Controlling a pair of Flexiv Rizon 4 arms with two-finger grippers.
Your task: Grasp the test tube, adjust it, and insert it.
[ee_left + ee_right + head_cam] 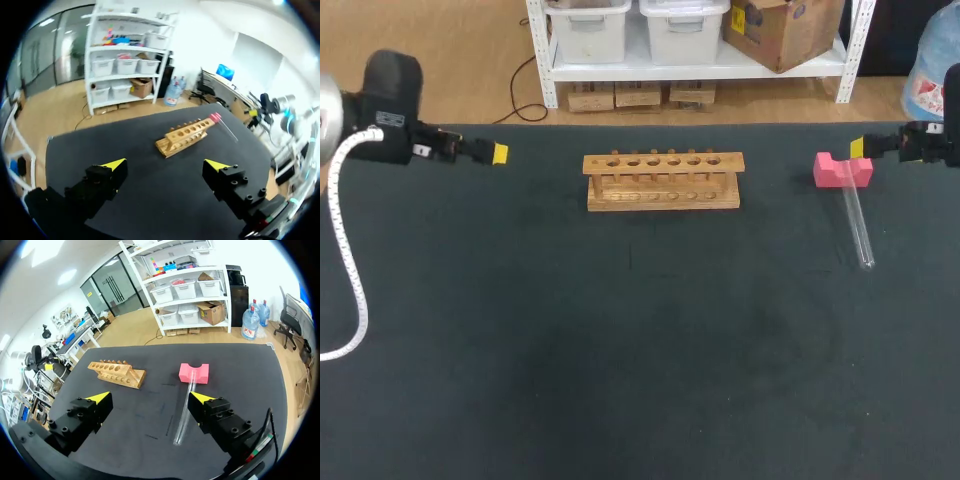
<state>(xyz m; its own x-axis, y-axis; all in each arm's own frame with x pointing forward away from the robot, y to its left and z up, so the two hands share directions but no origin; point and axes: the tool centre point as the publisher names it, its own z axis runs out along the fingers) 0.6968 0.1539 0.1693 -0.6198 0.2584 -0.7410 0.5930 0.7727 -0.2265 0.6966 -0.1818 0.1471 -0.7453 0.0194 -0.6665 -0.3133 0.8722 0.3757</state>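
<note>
The test tube (857, 225) lay on the dark table (620, 350) at the right side: a clear, slender glass cylinder, its upper end propped in the notch of a pink block (842, 170), its rounded end down on the cloth nearer the front edge. The right gripper (857, 148) hung high over the table, short of that block and the tube's raised end, not touching it. From the right wrist's own view the tube (184, 415) ran between the fingers of the right gripper (150, 398), nearer one of them, with nothing pressed against the glass. The fingers stood wide apart and held nothing. The block (194, 373) looked soft and foam-like, squared off, with a shallow curved saddle cut in its top.

Over at the middle of the table sat the wooden rack (663, 181) – pale timber, a top bar drilled with a row of round holes, a flat base beneath – well apart from the tube. The left gripper (499, 154) was out at the table's far left corner, well away from rack and tube alike. Its wrist view showed the left gripper (165, 164) spread wide, black blocky fingers with yellow wedge tips and nothing between them – the rack (186, 136) lay far ahead, with the pink block (215, 118) past its end.
</note>
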